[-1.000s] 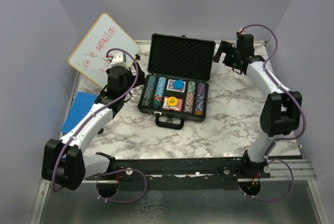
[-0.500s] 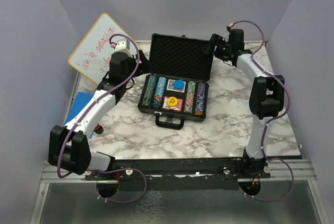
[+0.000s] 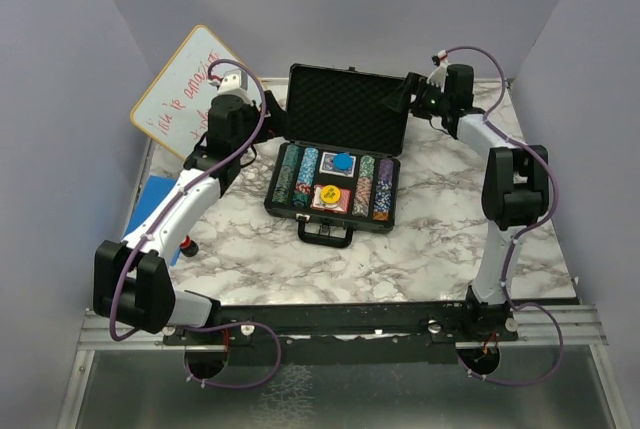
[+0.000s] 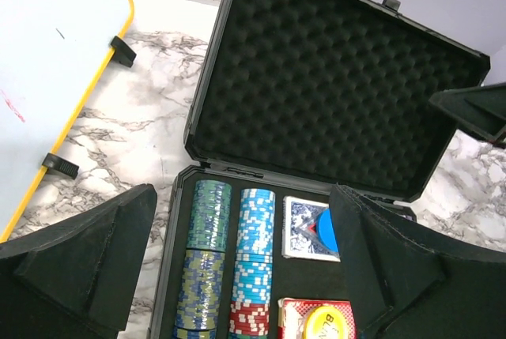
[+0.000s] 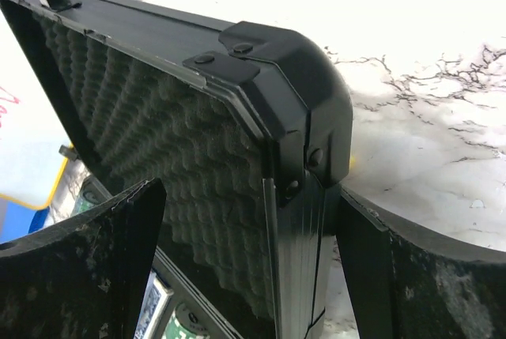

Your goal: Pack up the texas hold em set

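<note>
The black briefcase (image 3: 336, 211) lies open mid-table, its foam-lined lid (image 3: 348, 109) upright and its handle (image 3: 326, 233) facing the near edge. Its base holds rows of multicoloured chips (image 4: 209, 244), a blue card deck (image 4: 300, 228) with a blue disc (image 4: 322, 230) on it, and a red deck under a yellow disc (image 4: 328, 325). My left gripper (image 3: 255, 119) (image 4: 243, 193) is open and empty, above the case's left side. My right gripper (image 3: 405, 97) (image 5: 247, 191) is open and straddles the lid's upper right corner (image 5: 308, 118); gaps show on both sides.
A white dry-erase board (image 3: 185, 89) with a yellow rim leans at the back left, also in the left wrist view (image 4: 55, 62). A flat blue pad (image 3: 150, 211) lies at the table's left edge. Purple-grey walls enclose the marble table (image 3: 440, 229).
My right gripper has moved left from the right of the case and now has the lid's right corner between its fingers. My left gripper has moved back toward the whiteboard. The case has not moved.
</note>
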